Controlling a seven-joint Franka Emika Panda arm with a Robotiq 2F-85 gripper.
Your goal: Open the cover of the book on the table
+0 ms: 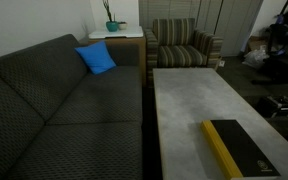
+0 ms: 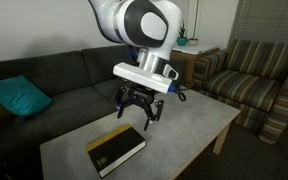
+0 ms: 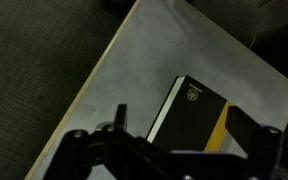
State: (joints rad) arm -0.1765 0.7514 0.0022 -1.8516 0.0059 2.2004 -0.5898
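Hovering | claw (image 2: 136,117) wide open, empty | book (image 2: 116,150) closed | sofa (image 2: 54,78) beside table (image 2: 189,125)

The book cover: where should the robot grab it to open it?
The cover's long free edge, opposite the yellow spine, coming from that open side. The book lies flat and closed on the table, so it hinges at the spine.

Dark sofa (image 1: 54,105) with blue cushion (image 1: 96,58), striped armchair (image 1: 182,45), potted plant (image 1: 112,19)
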